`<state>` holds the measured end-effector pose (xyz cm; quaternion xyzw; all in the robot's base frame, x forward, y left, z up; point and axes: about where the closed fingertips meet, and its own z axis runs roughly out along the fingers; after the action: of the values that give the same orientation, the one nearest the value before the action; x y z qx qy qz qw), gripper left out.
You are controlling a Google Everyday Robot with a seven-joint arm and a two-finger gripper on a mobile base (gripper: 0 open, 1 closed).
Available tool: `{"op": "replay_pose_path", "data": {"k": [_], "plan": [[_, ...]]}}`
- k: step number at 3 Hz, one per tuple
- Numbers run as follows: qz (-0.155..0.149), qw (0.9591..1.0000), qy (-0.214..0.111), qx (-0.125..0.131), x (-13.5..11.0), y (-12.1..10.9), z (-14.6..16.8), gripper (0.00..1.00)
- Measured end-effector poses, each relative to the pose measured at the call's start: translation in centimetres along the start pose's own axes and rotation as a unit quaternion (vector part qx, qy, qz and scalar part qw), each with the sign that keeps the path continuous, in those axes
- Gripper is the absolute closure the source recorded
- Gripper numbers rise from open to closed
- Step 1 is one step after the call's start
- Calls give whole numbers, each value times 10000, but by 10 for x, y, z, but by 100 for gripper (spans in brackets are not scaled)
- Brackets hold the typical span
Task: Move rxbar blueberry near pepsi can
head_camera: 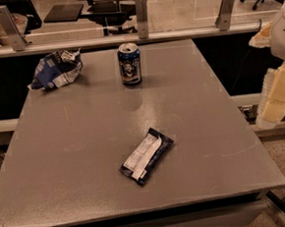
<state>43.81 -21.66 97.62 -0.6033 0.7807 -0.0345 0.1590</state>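
Rxbar blueberry (147,155), flat navy wrapper w/ white label, lay on grey worktop (75,140) well in front of dark-blue pepsi can (129,64), long axis diagonal; pale hand (277,95) off can's right, bar to its left, grip open.

The rxbar blueberry (147,156), a flat dark navy wrapper with a white label panel facing up, lies on the grey tabletop (72,155) toward the near side, its length running diagonally from near-left to far-right. The pepsi can (129,64), dark blue with a silver top and a pale printed graphic, stands upright near the far edge, well apart from the bar. The tool (275,106) hangs off the tabletop's right side, touching neither.
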Motion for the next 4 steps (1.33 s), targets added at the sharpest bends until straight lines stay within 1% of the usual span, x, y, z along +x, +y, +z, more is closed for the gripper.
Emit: {"op": "replay_pose_path", "data": {"k": [1,2,3,4], "plan": [[0,10000,0,0,0,0,0,0],[-231,9995,-190,-73,-17,5,2,0],[-729,9949,-662,-226,-53,14,15,0],[-1385,9832,-1133,-355,-93,23,29,0]]}}
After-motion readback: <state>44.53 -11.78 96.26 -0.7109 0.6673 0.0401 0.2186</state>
